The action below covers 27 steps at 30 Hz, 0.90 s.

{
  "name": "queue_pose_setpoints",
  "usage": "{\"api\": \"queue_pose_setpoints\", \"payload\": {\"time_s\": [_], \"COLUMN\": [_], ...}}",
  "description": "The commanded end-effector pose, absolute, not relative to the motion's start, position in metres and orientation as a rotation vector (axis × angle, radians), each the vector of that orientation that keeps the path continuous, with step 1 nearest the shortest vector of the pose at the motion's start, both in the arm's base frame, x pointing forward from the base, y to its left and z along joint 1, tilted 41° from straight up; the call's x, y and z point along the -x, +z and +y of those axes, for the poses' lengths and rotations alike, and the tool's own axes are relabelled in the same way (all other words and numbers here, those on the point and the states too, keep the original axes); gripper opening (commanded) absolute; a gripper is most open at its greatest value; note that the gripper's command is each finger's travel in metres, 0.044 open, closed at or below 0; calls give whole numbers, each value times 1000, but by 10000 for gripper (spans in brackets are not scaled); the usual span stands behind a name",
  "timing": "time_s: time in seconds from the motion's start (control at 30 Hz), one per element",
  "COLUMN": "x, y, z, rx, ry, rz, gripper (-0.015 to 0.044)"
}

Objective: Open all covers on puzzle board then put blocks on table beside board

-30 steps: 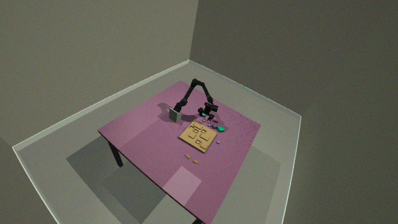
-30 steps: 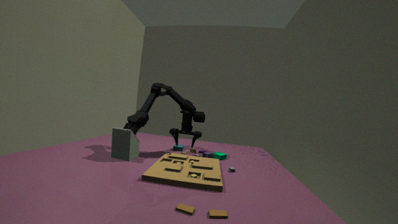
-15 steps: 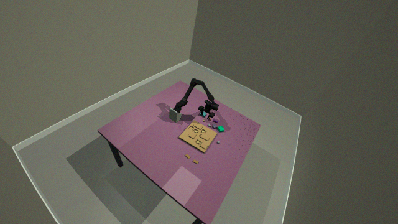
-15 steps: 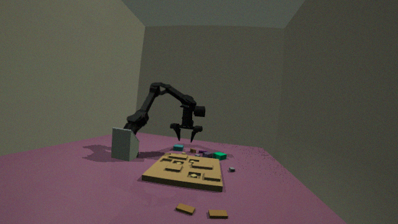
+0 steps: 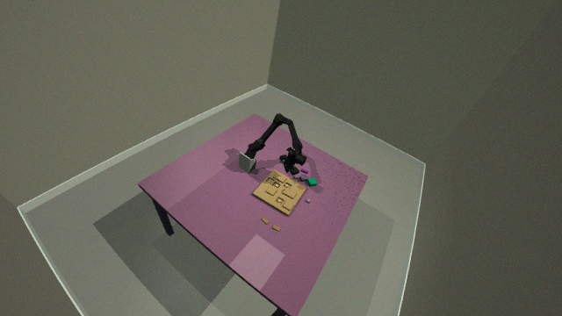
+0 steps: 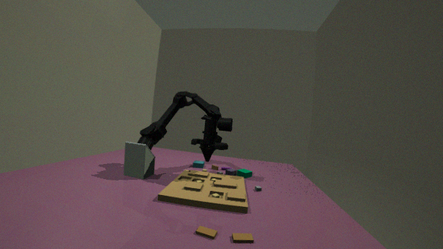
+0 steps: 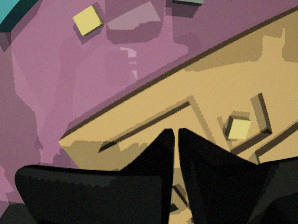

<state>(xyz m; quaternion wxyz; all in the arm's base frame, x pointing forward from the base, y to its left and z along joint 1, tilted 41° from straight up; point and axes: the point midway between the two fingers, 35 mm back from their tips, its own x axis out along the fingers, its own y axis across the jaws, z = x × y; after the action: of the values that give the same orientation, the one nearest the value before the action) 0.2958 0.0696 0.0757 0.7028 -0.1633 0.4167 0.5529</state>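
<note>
Top: high, far off; looks steeply down on the whole table [image 5: 198, 175] [image 6: 86, 207] [image 7: 60, 75] and end effector [image 5: 291, 164] [image 6: 208, 160] [image 7: 174, 136].
Exterior: low, nearer, across the board [image 5: 268, 193] [image 6: 204, 205] [image 7: 135, 117] towards the end effector and wall [image 5: 378, 66] [image 6: 239, 69] behind.
Wrist: closest, just above the fingertips, facing down past them.
Shared, top and exterior: arm [image 5: 268, 132] [image 6: 166, 115], whole board.

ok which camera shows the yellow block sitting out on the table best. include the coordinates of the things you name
The wrist view: the yellow block [image 7: 88, 20] lies whole and unobstructed beside the board [image 7: 145, 107]. The exterior view shows only small pale specks around there; the top view doesn't let me pick it out.
</note>
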Motion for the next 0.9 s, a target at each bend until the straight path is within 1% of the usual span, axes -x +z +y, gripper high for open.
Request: {"api": "queue_pose_setpoints", "payload": {"time_s": [0.0, 0.47, 0.67, 0.87], "x": [-301, -297, -296, -297], "y": [60, 8, 5, -6], "z": [52, -9, -10, -2], "rx": [282, -22, -71, -402], "ry": [1175, 985, 951, 688], "rz": [990, 1170, 1198, 1381], "gripper": [0, 0, 0, 0]}}
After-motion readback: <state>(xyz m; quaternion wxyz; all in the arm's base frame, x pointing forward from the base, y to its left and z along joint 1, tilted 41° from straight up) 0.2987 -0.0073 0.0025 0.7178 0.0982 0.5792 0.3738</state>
